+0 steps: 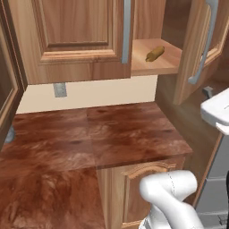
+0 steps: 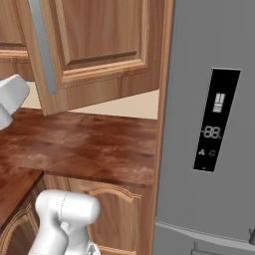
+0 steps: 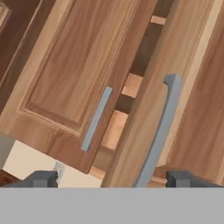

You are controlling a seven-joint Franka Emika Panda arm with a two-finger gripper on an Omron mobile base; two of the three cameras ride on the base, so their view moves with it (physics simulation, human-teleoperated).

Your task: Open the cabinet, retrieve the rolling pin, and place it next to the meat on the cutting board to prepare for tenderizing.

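The cabinet (image 1: 76, 36) has its left door shut and its right door (image 1: 197, 49) swung out towards me. Inside, on the lower shelf, the tan rolling pin (image 1: 154, 54) lies on its side. In the hand view my gripper (image 3: 113, 179) is open, its fingertips (image 3: 41, 178) spread wide. Close in front of them stands the open door's grey bar handle (image 3: 159, 131), nearer the right tip and touching neither. The shut door's handle (image 3: 96, 118) is to the left. The cutting board and the meat are out of view.
A brown marbled counter (image 1: 112, 134) runs below the cabinet, with a wall outlet (image 1: 59, 89) behind it. A grey fridge (image 2: 209, 124) stands right of the counter. The open door (image 2: 94, 50) juts out over the counter's right end.
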